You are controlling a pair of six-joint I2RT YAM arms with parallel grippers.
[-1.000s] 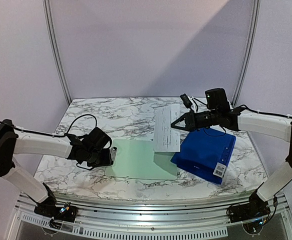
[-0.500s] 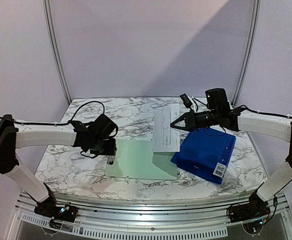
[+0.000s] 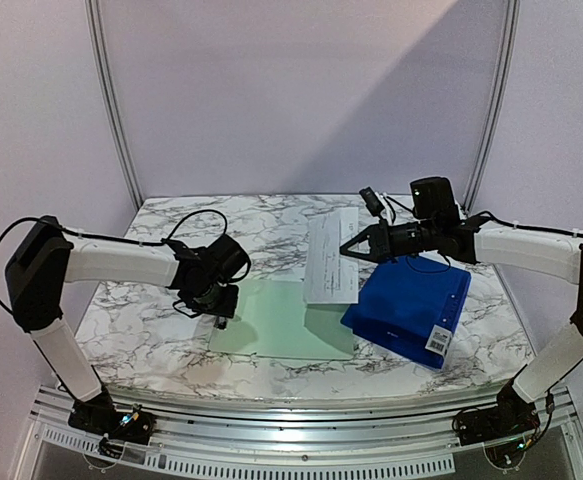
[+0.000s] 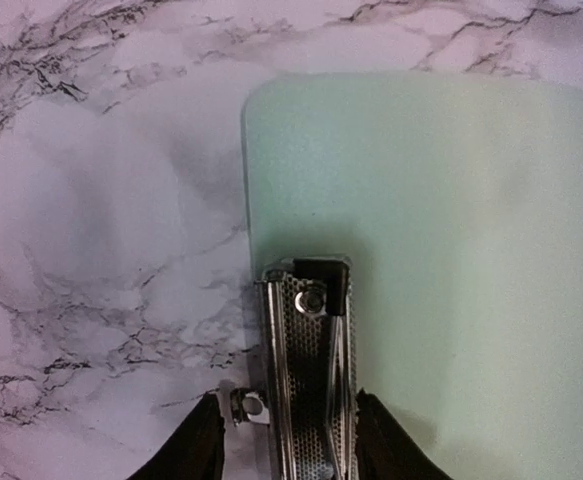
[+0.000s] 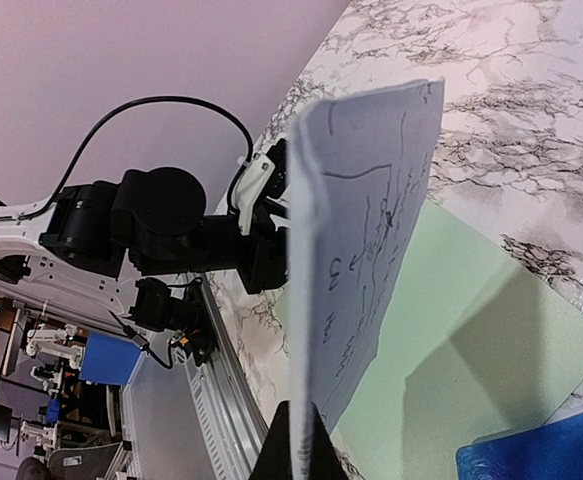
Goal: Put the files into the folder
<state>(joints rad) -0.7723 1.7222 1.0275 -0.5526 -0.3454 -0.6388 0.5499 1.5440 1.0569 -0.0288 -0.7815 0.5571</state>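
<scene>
A marble-patterned table holds three paper things, told here from left to right.

The left gripper points at a slant down at the table. Directly under it lies the large sheet, flat on the marble. The sheet looks pale green, plain and unmarked, with rounded corners. In the left wrist view a perforated metal clip lies on the large sheet just inside its left edge. This gripper is about half open, and nothing is seen in its grasp.

Further right, the slip is a narrow white strip with faint rows of print. It is pinched at its right edge by the right gripper, whose fingers are closed tight on the paper. In the right wrist view the slip rises from the fingers of the right gripper, seen almost edge-on, with dark pen-like marks on its face. It throws a shadow on the green sheet below it.

Below the right gripper and to its right lies the folder, a glossy deep-blue rectangle lying closed on the table. It is turned at an angle. A white barcode sticker sits near its nearest corner. The folder's left corner meets the large sheet's right edge.
</scene>
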